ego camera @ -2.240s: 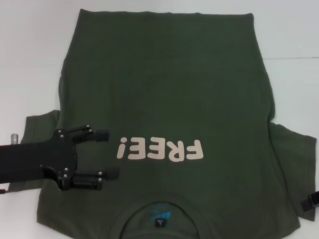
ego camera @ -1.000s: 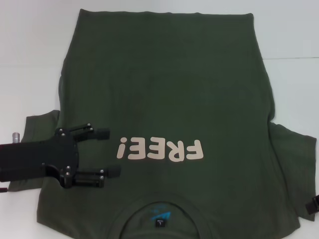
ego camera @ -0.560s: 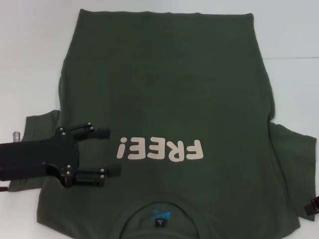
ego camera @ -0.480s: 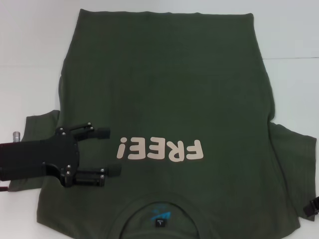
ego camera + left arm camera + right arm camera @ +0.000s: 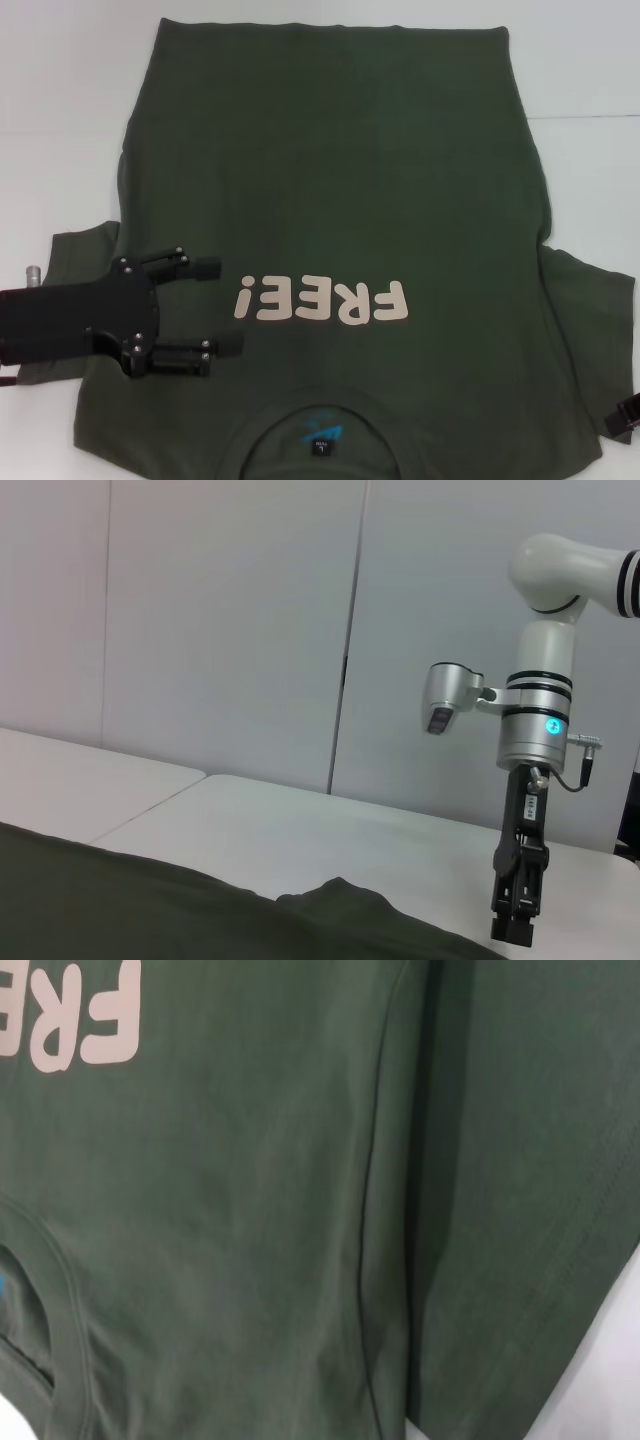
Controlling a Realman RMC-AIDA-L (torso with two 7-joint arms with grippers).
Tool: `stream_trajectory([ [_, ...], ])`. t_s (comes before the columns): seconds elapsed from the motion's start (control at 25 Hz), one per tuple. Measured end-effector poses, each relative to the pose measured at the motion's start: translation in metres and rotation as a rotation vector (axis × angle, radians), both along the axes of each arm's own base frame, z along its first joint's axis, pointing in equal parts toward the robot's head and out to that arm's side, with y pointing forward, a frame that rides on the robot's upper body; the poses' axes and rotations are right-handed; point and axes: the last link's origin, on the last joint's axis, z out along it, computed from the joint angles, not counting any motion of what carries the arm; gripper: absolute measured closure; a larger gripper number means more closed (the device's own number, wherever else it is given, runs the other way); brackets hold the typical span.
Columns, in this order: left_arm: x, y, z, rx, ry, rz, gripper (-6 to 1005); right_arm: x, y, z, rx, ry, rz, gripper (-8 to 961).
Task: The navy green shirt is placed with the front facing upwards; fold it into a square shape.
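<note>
**Left jaws spread over the shirt; right jaws unclear**

The left gripper (image 5: 222,306) has its jaws released, two fingers well apart above the navy green shirt (image 5: 340,190), beside the cream lettering (image 5: 322,301). The shirt lies flat, front up, on the white table (image 5: 60,120), collar nearest the robot. The left arm reaches in level. The right gripper (image 5: 627,414) sits at the right sleeve edge, pointing down; whether it is released or clenched cannot be told.

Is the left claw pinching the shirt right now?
No. In the head view the left gripper has its fingers spread apart above the navy green shirt, gripping nothing.
</note>
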Motion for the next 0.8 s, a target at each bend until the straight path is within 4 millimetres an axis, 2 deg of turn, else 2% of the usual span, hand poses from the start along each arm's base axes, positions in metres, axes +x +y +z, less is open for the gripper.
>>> stream_trajectory([
  [0.8, -0.0005, -0.0003, 0.0, 0.001, 0.001, 0.0, 67, 0.0007, 0.0008, -0.0083, -0.013, -0.009, -0.004, 215],
])
